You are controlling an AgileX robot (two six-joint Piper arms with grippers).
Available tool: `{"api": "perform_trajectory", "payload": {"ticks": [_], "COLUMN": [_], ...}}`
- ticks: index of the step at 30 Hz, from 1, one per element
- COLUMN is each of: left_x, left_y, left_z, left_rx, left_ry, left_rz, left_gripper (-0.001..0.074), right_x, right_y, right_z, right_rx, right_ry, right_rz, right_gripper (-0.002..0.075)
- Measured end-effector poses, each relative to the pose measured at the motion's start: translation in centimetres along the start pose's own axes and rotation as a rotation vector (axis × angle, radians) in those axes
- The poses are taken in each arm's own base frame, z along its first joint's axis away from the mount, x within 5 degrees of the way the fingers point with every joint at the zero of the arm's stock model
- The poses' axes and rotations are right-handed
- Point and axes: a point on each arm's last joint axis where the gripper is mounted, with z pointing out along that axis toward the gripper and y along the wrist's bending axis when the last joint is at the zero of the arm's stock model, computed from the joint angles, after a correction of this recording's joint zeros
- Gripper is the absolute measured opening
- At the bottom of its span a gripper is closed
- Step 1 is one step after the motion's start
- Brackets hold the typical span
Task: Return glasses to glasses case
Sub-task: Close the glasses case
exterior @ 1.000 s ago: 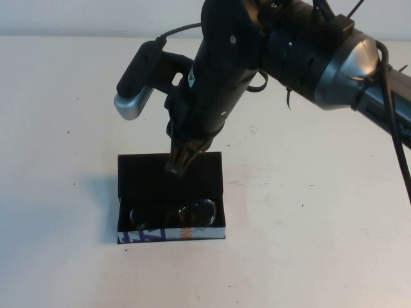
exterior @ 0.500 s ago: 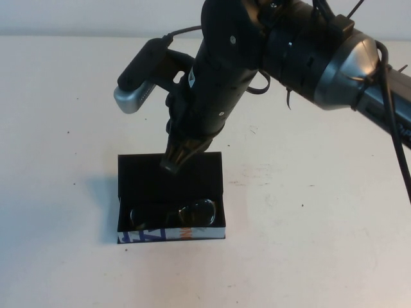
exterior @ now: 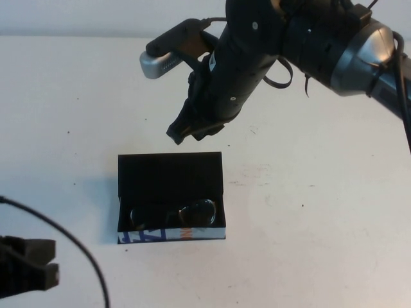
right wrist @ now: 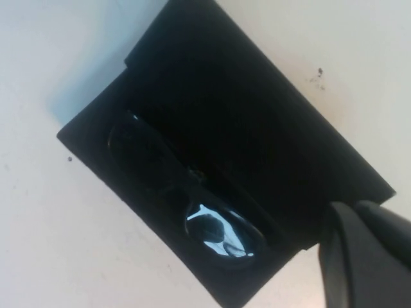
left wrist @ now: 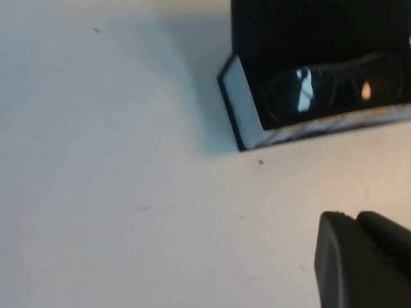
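Note:
The black glasses case [exterior: 172, 235] lies open in the middle of the table, its lid [exterior: 170, 170] standing up behind the tray. Its front side carries a blue, white and orange print. The black glasses [exterior: 173, 214] lie inside, lenses glinting, and they also show in the right wrist view [right wrist: 221, 232] and the left wrist view [left wrist: 321, 90]. My right gripper [exterior: 182, 135] hangs shut and holding nothing, above the table just behind the lid. My left gripper [exterior: 45, 263] sits low at the near left, shut, short of the case [left wrist: 241, 106] and apart from it.
The white tabletop [exterior: 308, 212] surrounds the case on all sides. The right arm's bulky body and wrist camera [exterior: 164, 61] overhang the far middle. A black cable [exterior: 77, 247] arcs over the left gripper.
My right gripper has moved back from just above the case's lid, clear of it. The left gripper has come into view at the near left corner.

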Motion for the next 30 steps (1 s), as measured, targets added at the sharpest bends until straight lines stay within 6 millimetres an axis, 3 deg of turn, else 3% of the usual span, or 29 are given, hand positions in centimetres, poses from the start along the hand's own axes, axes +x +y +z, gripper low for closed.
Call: {"api": "perform_trajectory", "payload": {"ticks": [3, 6, 15, 22, 30], "left_x": [-2.1, -2.7, -2.3, -1.7, -0.6], "left_y": [-0.8, -1.6, -2.2, -2.0, -1.2], "left_z": [2.2, 4.8, 11.4, 14.6, 17.9], "left_rx": [0.048, 0.156, 0.35, 0.41, 0.411], "left_ry": [0.166, 0.258, 0.315, 0.301, 0.306], "left_rz": [0.087, 0.12, 0.15, 0.158, 0.169], "left_gripper": [-0.0001, -0.0001, -0.0001, -0.0001, -0.0001], "right_x": [0.1, 0.1, 0.1, -0.1, -0.3], "right_y": [-0.4, -0.6, -2.6, -4.6, -5.1], "right_z": [0.0, 0.1, 0.9, 2.4, 5.3], "right_rx": [-0.003, -0.019, -0.034, -0.091, -0.097], "right_ry": [-0.002, -0.004, -0.032, -0.09, -0.096], "right_rz": [0.015, 0.03, 0.106, 0.215, 0.244], "right_gripper": [-0.0011, -0.0011, -0.0011, -0.0011, -0.0011]}}
